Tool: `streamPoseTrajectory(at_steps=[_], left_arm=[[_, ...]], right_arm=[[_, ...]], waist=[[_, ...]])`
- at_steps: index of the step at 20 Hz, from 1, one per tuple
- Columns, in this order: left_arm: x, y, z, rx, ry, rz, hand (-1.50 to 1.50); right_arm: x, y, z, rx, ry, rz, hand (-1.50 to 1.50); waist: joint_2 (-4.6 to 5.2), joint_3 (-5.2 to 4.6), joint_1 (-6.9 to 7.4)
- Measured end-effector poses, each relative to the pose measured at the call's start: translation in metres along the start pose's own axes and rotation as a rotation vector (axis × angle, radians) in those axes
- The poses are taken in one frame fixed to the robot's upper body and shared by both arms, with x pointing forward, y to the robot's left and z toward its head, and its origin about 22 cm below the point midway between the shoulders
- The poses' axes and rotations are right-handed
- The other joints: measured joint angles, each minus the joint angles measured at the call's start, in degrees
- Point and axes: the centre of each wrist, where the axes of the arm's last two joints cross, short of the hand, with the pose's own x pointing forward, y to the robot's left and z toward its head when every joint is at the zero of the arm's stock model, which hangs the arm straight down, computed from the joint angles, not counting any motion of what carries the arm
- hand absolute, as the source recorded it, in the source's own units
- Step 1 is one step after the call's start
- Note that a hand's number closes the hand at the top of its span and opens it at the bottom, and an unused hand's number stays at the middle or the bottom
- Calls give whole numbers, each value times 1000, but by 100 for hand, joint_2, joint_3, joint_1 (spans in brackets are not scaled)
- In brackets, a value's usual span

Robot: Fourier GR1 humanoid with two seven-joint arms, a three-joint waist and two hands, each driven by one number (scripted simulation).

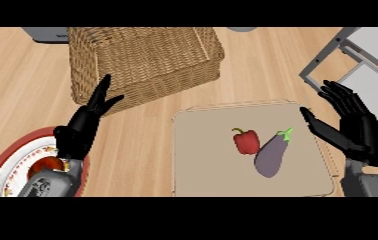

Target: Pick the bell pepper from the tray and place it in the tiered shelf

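Since the bell pepper (246, 141) looks light, smooth and rigid, we would wrap its body with our right hand (347, 121), whose fingers are spread, empty.

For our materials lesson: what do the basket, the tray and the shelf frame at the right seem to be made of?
Basket: woven wicker, matte tan, going by its criss-cross strands.
Tray: smooth, matte beige, with a paler raised rim; possibly wood or plastic, the look leaves it open.
Shelf frame: probably metal, judging by its thin, straight grey bars.
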Motion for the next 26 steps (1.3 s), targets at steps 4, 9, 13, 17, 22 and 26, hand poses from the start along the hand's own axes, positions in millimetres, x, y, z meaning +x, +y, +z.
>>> streamPoseTrajectory(at_steps=[4,9,13,17,22,26], left_arm=[[-1,-2,-7,-4,-2,0,0],[0,-10,-13,-10,2,1,0],[-1,-12,-16,-11,-1,-1,0],[-4,-13,-11,-13,-7,5,0],[-2,-13,-12,-12,0,-1,0],[-1,-15,-12,-13,6,3,0]], right_arm=[[-38,9,14,-155,-76,-42,-150],[-53,4,26,-59,-135,-110,-150],[-43,-10,26,108,-131,-3,-150],[-10,-15,24,211,-116,109,-150],[36,-10,19,325,-68,268,-150],[65,-3,20,442,-11,453,-150]], waist=[[-17,5,27],[-49,-5,24],[-63,-10,14],[-80,-17,-10],[-85,-25,-21],[-82,-34,-4]])
